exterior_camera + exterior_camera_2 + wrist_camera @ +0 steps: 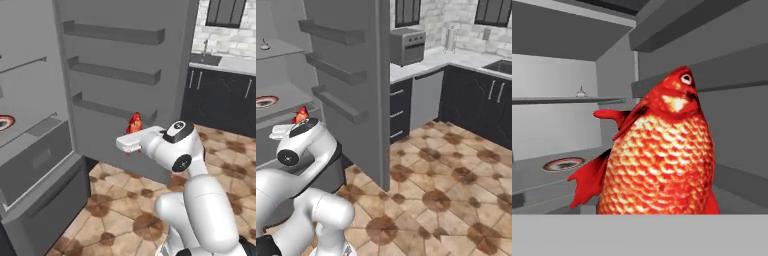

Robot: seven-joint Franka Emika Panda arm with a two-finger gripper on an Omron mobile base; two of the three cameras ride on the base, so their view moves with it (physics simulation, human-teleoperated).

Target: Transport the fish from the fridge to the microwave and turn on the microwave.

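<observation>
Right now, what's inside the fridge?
On the fridge shelves: a red-rimmed plate and, one shelf up, a tiny item. The fish at the gripper covers the rest in the hand view.

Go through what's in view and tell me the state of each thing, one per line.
Small red-orange fish: held in the gripper, off the shelves, head up in the hand view.
Tall grey fridge: door open.
Fridge door racks: bare.
Round red-rimmed plate: resting on a fridge shelf.
Gripper fingers: closed on the fish.
</observation>
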